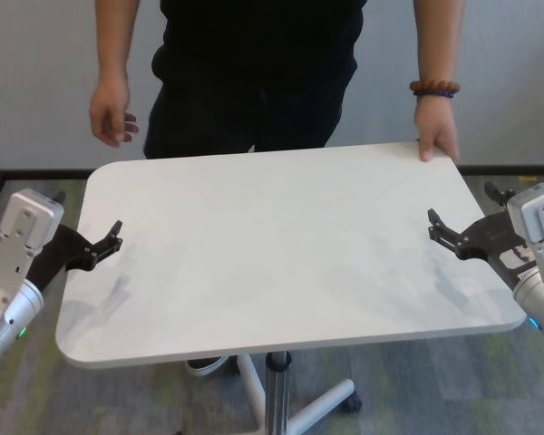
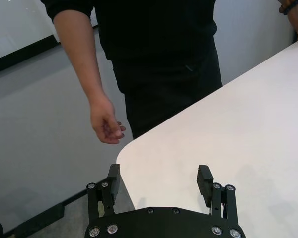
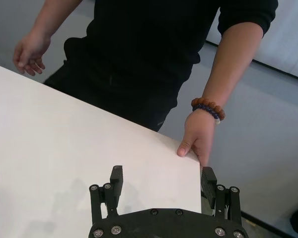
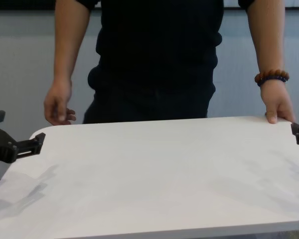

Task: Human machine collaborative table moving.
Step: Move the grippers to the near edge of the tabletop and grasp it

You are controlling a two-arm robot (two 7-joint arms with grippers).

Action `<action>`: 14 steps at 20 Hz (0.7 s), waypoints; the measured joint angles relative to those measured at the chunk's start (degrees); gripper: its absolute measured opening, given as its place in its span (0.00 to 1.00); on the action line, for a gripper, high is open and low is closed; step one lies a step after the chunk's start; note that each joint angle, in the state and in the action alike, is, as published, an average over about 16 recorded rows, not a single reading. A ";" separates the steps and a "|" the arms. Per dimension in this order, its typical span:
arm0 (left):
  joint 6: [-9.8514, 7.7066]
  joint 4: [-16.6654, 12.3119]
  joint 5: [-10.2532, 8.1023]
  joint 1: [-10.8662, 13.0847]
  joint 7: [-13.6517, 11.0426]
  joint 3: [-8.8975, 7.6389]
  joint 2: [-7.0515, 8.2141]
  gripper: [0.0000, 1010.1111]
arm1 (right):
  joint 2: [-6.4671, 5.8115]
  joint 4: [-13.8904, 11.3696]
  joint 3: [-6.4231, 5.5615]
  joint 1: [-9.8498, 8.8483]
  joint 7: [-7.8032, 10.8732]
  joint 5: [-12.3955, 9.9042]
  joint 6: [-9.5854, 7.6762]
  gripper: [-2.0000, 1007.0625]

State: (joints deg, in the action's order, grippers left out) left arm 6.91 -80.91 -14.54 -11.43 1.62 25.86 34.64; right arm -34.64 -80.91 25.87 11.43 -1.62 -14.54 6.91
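The white table stands between me and the human in black. The human's hand with the bead bracelet rests on the table's far right corner. The other hand hangs free just past the far left corner. My left gripper is open at the table's left edge, fingers spread over the edge near the far left corner in the left wrist view. My right gripper is open at the right edge, fingers either side of it.
The grey pedestal pole and white base legs show under the near edge. A shoe sits on the grey-green carpet below the table. A grey wall with dark baseboard runs behind the human.
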 joint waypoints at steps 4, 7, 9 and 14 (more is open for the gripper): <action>0.00 0.00 0.00 0.00 0.00 0.00 0.00 0.99 | 0.00 0.00 0.00 0.00 0.00 0.00 0.00 0.99; 0.00 0.00 0.00 0.00 0.00 0.00 0.00 0.99 | 0.00 0.00 0.00 0.00 0.00 0.00 0.00 0.99; 0.00 0.00 0.00 0.00 0.00 0.00 0.00 0.99 | 0.00 0.00 0.00 0.00 0.00 0.00 0.00 0.99; 0.00 0.00 0.00 0.00 0.00 0.00 0.00 0.99 | 0.00 0.00 0.00 0.00 0.00 0.00 0.00 0.99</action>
State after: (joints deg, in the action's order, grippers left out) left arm 6.91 -80.91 -14.54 -11.43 1.62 25.86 34.64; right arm -34.64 -80.90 25.87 11.43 -1.62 -14.54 6.91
